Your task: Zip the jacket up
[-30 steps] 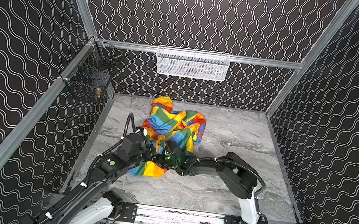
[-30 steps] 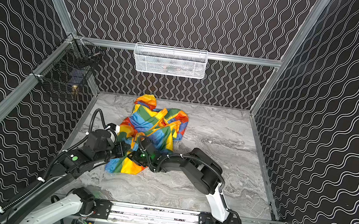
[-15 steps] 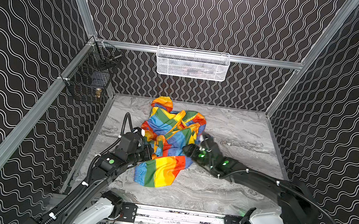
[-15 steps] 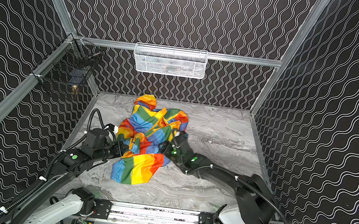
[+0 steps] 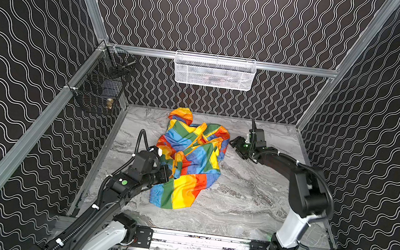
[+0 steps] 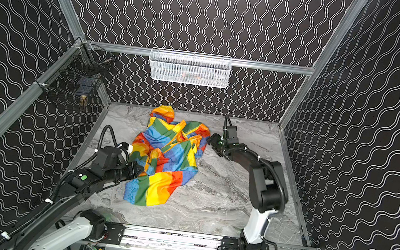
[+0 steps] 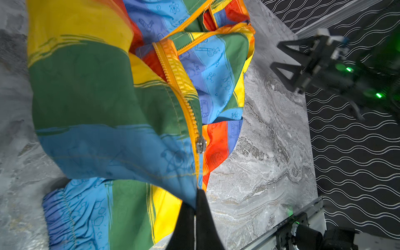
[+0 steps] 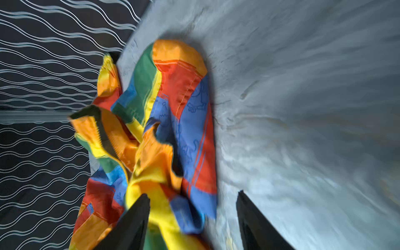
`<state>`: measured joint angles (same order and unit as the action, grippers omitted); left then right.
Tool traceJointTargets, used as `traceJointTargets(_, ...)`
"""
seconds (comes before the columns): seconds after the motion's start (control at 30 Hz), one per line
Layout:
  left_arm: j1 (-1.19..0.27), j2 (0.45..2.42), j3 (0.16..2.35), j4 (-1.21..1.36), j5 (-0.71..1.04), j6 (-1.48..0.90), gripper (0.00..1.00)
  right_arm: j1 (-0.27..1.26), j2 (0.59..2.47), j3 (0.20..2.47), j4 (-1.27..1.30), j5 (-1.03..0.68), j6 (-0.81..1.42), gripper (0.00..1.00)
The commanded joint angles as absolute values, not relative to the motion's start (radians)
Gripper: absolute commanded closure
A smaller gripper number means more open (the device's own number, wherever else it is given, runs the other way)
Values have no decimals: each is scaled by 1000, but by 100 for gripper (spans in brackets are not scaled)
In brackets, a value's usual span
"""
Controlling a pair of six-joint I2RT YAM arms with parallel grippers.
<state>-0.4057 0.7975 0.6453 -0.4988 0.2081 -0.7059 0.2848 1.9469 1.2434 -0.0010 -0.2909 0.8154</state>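
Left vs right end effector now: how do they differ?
Left end effector is shut, pinching the jacket at the bottom of its orange zipper; right end effector is open and holds nothing. Left sits at the jacket's near left side; right is just off its far right edge, over the table. Both are black.

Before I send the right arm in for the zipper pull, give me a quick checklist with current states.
1. Anchor: left fingers clamped on the jacket hem at the zipper band's end: ok.
2. Target: zipper slider in view, uncovered: ok.
3. Ready: right fingers apart, holding nothing: ok.
4. Alignment: right fingers at the slider: not ok; they sit by the jacket's side edge, away from it.
5. Path: zipper band straight above the slider: not ok; it bends and folds.
6. Both tooth rows seated in the slider: cannot tell.
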Motion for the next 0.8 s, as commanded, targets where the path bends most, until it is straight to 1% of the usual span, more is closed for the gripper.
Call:
traceJointTargets(0.0, -403, 781, 637, -509, 227, -718, 100, 269, 2044, 1299, 70, -418, 870, 37)
traceJointTargets(0.2, -403, 776, 617, -505, 234, -731, 100, 267, 2175, 1381, 127, -440, 943, 39)
traceJointTargets(0.27, -401, 781, 614, -497, 239, -735, 100, 266, 2213, 1397, 167, -464, 966, 45)
traceJointTargets(0.37, -401, 789, 617, -494, 238, -730, 100, 264, 2257, 1427, 186, -486, 982, 63)
traceJointTargets(0.47, -399, 795, 630, -506, 235, -713, 100, 251, 2234, 1399, 204, -486, 980, 95)
traceJointTargets(0.5, -400, 798, 634, -513, 232, -707, 100, 242, 2208, 1373, 214, -478, 975, 100)
traceJointTargets(0.63, -399, 802, 650, -541, 227, -674, 100, 194, 2075, 1280, 177, -430, 913, 100)
traceJointTargets(0.77, -397, 801, 659, -558, 224, -651, 100, 112, 1937, 1179, 109, -412, 849, 100)
